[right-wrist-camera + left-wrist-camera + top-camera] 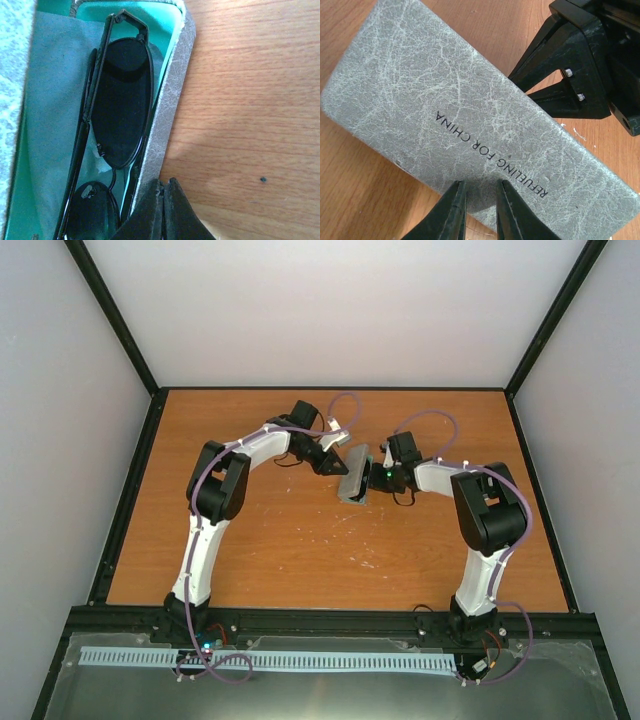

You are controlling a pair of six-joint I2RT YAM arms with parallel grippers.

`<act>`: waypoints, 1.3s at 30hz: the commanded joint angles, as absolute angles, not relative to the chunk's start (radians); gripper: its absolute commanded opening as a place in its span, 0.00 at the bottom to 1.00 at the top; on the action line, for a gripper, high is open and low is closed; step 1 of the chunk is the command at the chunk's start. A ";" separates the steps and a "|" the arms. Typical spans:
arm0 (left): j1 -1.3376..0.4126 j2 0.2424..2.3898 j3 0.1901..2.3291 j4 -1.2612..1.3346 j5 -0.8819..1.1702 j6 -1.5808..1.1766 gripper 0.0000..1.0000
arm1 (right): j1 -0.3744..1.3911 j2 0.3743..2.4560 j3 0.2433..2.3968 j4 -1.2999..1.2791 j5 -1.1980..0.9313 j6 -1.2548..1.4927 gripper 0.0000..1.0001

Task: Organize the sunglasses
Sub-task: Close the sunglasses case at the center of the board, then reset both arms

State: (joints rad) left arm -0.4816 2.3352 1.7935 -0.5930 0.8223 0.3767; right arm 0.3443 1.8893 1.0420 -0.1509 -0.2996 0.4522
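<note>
The sunglasses (pixel 122 100), thin black frame and dark lenses, lie folded inside the grey case (pixel 167 100) on a light blue cloth (pixel 55 110) over the teal lining. The case (pixel 354 476) stands mid-table between both arms, its lid partly raised. My left gripper (pixel 480 184) is narrowly open, its fingertips against the outside of the grey lid (pixel 445 90), which bears printed letters. My right gripper (pixel 165 181) is shut, its tips at the outer rim of the case's base and holding nothing I can see. It also shows in the left wrist view (pixel 570 75) beyond the lid.
The wooden table (pixel 300 550) is bordered by a black frame and white walls. Both arms meet at the case near the table's middle back. A small dark speck (pixel 263 179) marks the wood right of the case.
</note>
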 commanded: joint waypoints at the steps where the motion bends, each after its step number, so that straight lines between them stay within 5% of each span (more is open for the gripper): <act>1: -0.617 2.410 1.791 -0.639 0.889 0.402 0.19 | 0.408 1.874 1.031 -0.026 -0.608 0.403 0.03; 12: -0.620 2.451 1.868 -0.764 0.932 0.466 0.19 | 0.399 1.883 1.024 0.004 -0.688 0.363 0.03; 22: -0.592 2.246 1.710 -0.676 0.884 0.456 0.20 | 0.377 1.721 1.006 -0.180 -0.480 0.292 0.05; 26: -0.540 2.092 1.624 -0.578 0.894 0.389 0.34 | 0.357 1.606 0.970 -0.216 -0.389 0.294 0.11; 29: -0.481 1.973 1.575 -0.523 0.871 0.348 0.67 | 0.338 1.505 0.965 -0.272 -0.270 0.284 0.21; 31: -0.432 1.897 1.538 -0.490 0.840 0.324 0.97 | 0.317 1.453 0.966 -0.312 -0.210 0.272 0.28; 35: -0.236 1.691 1.381 -0.418 0.809 0.291 0.99 | 0.244 1.346 0.952 -0.398 -0.127 0.254 0.53; 39: -0.035 1.572 1.249 -0.403 0.865 0.284 0.99 | 0.185 1.285 0.923 -0.439 -0.067 0.247 0.61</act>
